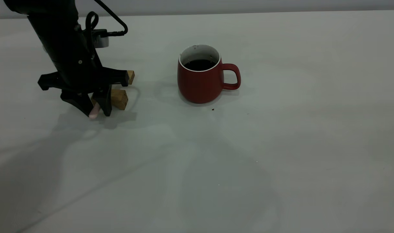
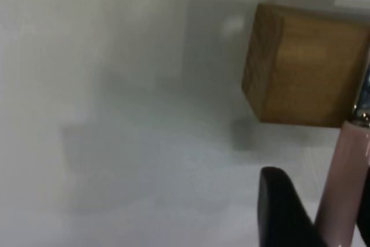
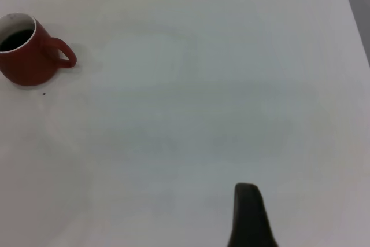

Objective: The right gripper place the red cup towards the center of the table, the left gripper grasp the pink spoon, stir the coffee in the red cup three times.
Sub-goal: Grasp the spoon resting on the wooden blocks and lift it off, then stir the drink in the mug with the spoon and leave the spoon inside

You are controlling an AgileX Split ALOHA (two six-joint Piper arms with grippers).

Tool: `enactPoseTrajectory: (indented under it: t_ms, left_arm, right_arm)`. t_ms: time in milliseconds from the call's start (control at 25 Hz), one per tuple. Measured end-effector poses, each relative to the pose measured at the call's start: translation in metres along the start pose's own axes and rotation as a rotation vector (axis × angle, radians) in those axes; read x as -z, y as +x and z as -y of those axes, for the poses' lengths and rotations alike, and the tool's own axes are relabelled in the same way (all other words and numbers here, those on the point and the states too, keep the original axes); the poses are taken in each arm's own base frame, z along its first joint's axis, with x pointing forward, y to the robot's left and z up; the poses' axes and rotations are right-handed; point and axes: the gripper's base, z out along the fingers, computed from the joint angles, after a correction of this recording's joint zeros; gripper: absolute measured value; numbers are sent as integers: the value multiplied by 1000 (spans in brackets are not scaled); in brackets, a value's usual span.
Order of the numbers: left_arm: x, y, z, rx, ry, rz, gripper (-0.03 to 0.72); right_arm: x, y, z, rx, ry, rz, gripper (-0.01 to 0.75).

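Off-white table (image 1: 281, 161), plain, a few dark specks near the mug.

Left gripper (image 1: 94, 108): down at the table's left side, its two black fingers (image 2: 283, 212) set on either side of the pink spoon (image 1: 95, 111), at the pale handle end. They are not yet clamped on it; the gap is still wide. The spoon's handle rises toward a wooden block (image 1: 119, 99), on which its metal neck seems to rest (the bowl is hidden behind the arm). A second block (image 1: 130, 77) shows just behind the crossbar.

Handling, by judgement: the spoon is light, stiff and smooth; a hold on the handle suits it, with some risk of swivelling in a thin grip.

Red cup (image 1: 201, 77): upright near the table's centre, well apart from the spoon, handle turned away from the left arm, coffee (image 1: 199, 64) dark and flat inside. Likely heavy enough to stay put while stirred.

Right gripper (image 3: 250, 218): withdrawn, far from the cup; only one fingertip is visible, but it is open.

The blocks stand between spoon and cup and crowd the lift.
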Motion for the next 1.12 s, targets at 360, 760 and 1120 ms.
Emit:
enactPoseTrajectory:
  t_ms: [360,760,1120]
  left_arm:
    - [0,0,0,3,0,0,152]
    - [54,-17,24,181,168,-112,152]
    - [109,-29,79,807,750,-453,152]
  right_arm:
    - [0,0,0,0,0,0,555]
    - [0,0,0,0,0,0,555]
    - [0,0,0,0,0,0,555]
